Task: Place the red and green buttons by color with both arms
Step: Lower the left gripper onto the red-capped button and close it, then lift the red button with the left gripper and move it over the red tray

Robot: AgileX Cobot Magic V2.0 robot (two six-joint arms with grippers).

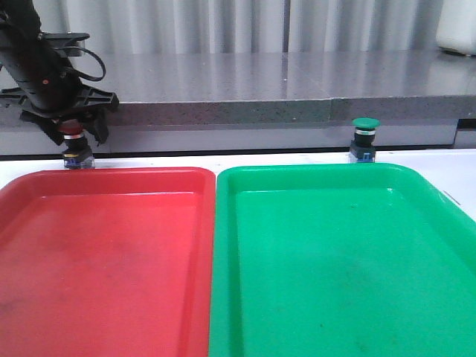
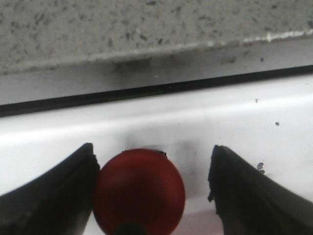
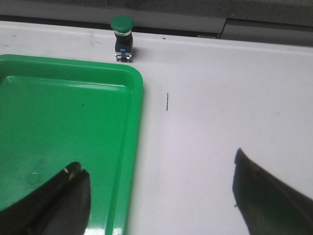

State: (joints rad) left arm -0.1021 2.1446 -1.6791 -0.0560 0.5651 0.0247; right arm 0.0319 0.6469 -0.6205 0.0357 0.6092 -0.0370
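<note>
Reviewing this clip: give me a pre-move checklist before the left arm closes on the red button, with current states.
1. Red button between the left gripper fingers: ok.
2. Centred in the gap: not ok, it sits against one finger.
3. Left jaws open: ok.
4. Red tray in front of the button: ok.
5. Green button upright behind the green tray, untouched: ok.
6. Right gripper open, far from the green button: ok.
</note>
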